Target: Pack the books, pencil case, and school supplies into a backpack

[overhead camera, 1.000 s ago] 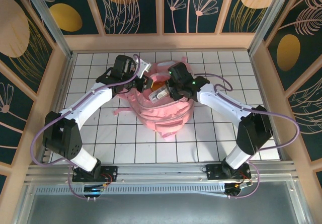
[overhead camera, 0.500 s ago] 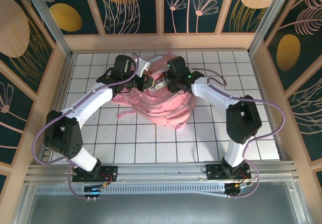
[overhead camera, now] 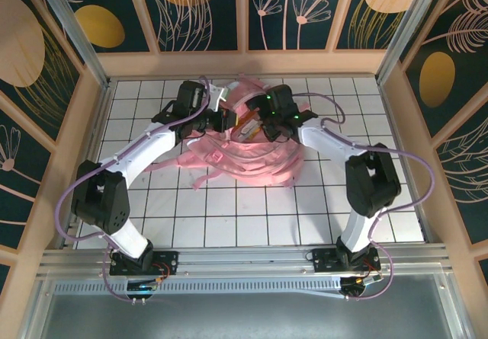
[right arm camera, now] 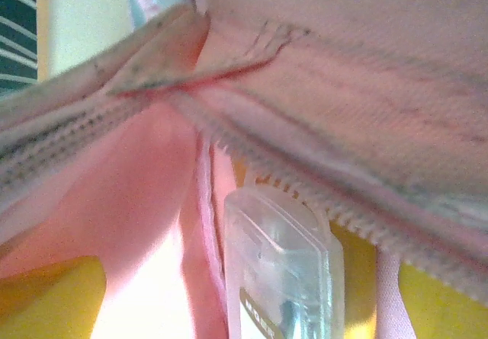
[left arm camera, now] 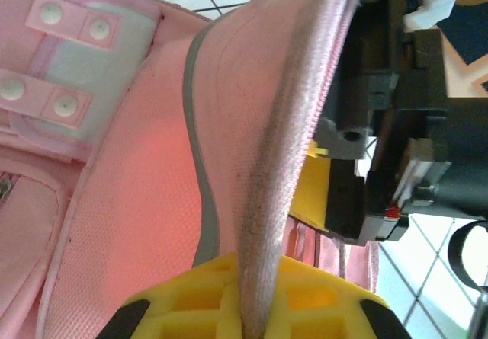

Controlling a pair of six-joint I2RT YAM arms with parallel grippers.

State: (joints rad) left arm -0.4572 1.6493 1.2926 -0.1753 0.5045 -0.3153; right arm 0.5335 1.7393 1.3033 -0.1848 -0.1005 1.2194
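Top external: large soft light-pink backpack is laid lengthwise left-to-right, its zipper edge clamped by the left gripper; the right gripper is open.

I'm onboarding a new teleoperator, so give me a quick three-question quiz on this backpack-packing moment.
1. True or false: the left end effector is clamped on the backpack's zipper edge.
2. Which item lies at the right end effector, beside the zipper? A) clear packet B) blue book C) scissors
3. Fill in: the end effectors' fingers are coloured ___.
Key: 1 true; 2 A; 3 yellow.
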